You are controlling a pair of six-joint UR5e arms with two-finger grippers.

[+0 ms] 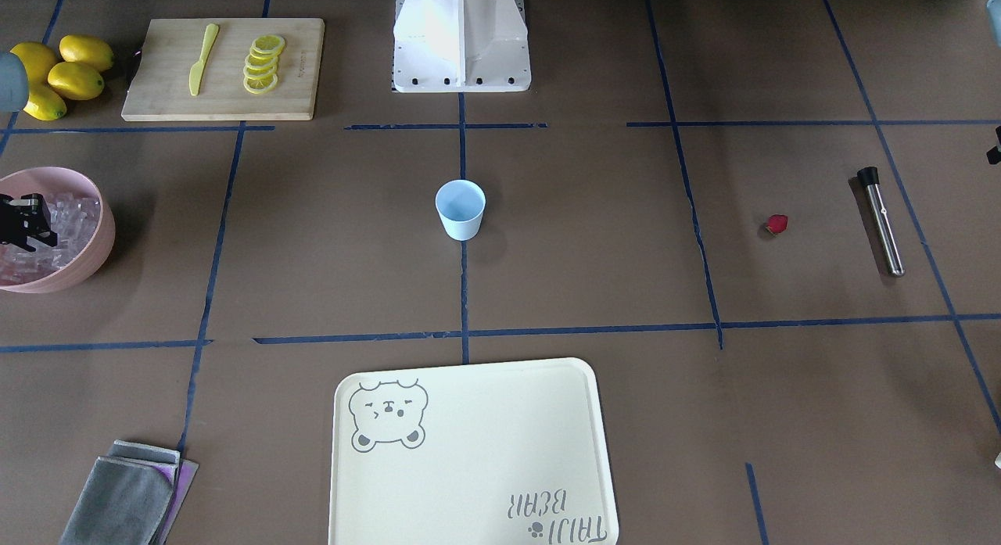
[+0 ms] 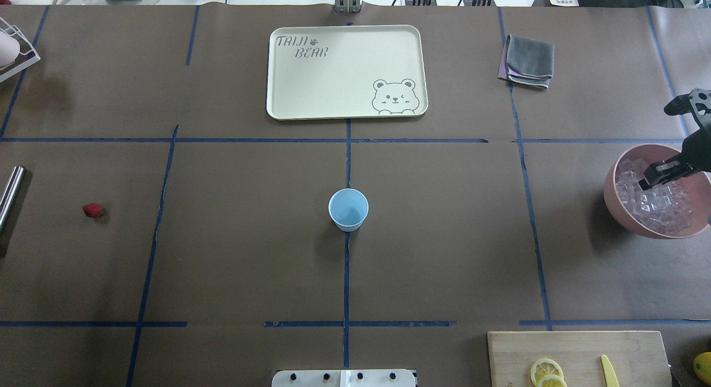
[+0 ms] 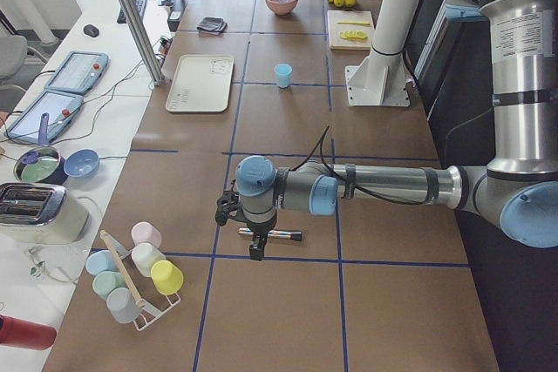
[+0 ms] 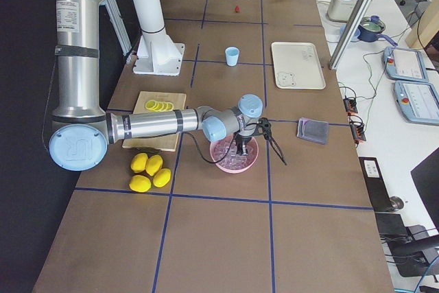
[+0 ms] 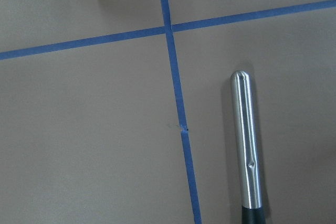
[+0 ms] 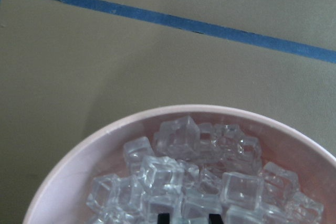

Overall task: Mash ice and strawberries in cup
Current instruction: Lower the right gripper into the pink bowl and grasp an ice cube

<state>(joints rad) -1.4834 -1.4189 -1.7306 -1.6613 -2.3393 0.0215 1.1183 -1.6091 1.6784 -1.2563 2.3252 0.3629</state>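
At the middle of the brown table, on a blue tape line, the cup [image 2: 348,209] stands upright with its mouth up, and its pale blue bottom shows from overhead. The strawberry [image 2: 93,210] lies on the table well apart from the cup, on the robot's left side. It is near a metal rod [image 1: 881,220] with a black end that lies flat. The left gripper [image 3: 253,241] hangs high above that rod, pointing down. It shows clearly only in the side view, so I cannot tell whether its fingers are spread or pressed together. The ice [image 6: 184,177] is heaped in a pink bowl [image 2: 611,198] on the robot's right side, well apart from the cup. The right gripper [image 6: 188,217] reaches down into the bowl. Its two dark fingertips [image 6: 164,217] sit at the cubes with a narrow gap between them, and I cannot tell whether they pinch a cube. Nearer the robot than the bowl, a wooden cutting board [image 1: 164,91] holds a row of lemon slices [image 1: 262,64] and a yellow knife [image 1: 202,59], with whole lemons [image 1: 66,76] just beside it. Across the table from the robot lie a cream tray [image 1: 469,451] with a bear drawing and a folded grey cloth [image 1: 125,494].
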